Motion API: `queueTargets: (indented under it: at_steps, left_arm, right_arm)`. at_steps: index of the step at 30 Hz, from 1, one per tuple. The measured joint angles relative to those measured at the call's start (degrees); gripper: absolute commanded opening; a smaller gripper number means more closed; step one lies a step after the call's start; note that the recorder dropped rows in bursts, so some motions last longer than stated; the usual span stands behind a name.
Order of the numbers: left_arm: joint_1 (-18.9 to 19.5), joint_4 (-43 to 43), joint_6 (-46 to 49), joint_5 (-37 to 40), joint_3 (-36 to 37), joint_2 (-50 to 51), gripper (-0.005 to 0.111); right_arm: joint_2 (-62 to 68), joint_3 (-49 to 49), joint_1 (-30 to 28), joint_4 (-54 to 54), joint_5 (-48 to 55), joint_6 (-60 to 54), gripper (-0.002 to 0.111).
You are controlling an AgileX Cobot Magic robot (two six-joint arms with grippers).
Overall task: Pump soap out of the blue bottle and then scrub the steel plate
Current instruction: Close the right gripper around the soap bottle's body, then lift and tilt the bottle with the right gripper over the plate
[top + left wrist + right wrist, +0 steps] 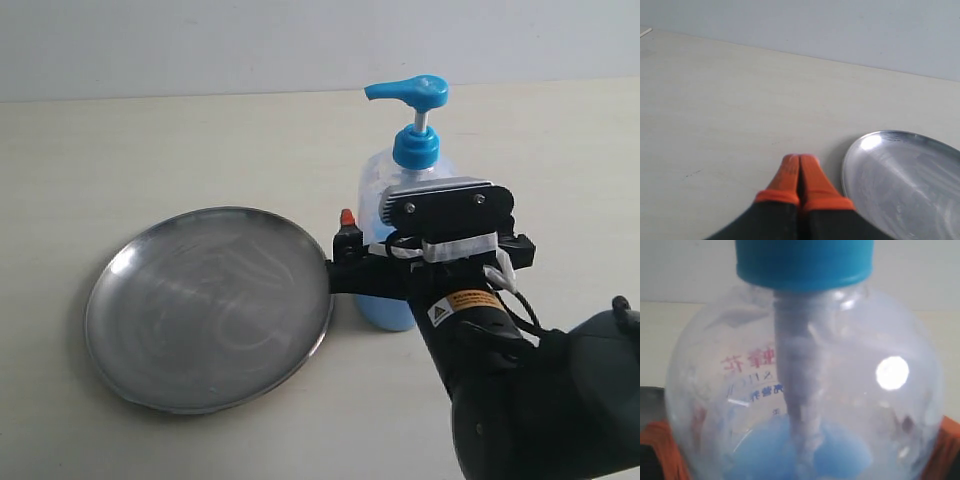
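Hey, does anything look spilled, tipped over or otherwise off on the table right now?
Nothing stands out. The blue bottle stands upright beside the steel plate, no soap spilled on the table; the plate shows only faint swirl marks.

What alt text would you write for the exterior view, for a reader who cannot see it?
The right gripper reaches around the upper body of the blue bottle, which stands upright on a pale table. The steel plate, with faint swirl marks, lies just left of the bottle.
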Motion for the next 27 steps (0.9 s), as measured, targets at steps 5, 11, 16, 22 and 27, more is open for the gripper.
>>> queueTargets:
  at_steps: [5,11,16,22,27]
  left_arm:
    - [0.0,0.0,0.0,0.0,0.0,0.0,0.0]
    - [0.0,0.0,0.0,0.0,0.0,0.0,0.0]
    - [0.0,0.0,0.0,0.0,0.0,0.0,0.0]
    - [0.0,0.0,0.0,0.0,0.0,0.0,0.0]
    - [0.0,0.0,0.0,0.0,0.0,0.0,0.0]
  right_arm:
    - [1.92,-2.05,0.0,1.32,-0.6,0.02,0.101]
    - [2.02,-3.72,0.0,4.75,-1.08,-2.08,0.048]
    - [2.08,-3.82,0.13,6.2,-1.59,-2.59,0.0]
    - [2.08,-3.82,0.13,3.89,-1.15,-2.95,0.0]
    - [2.08,-3.82,0.13,2.93,-1.0,-5.06,0.0]
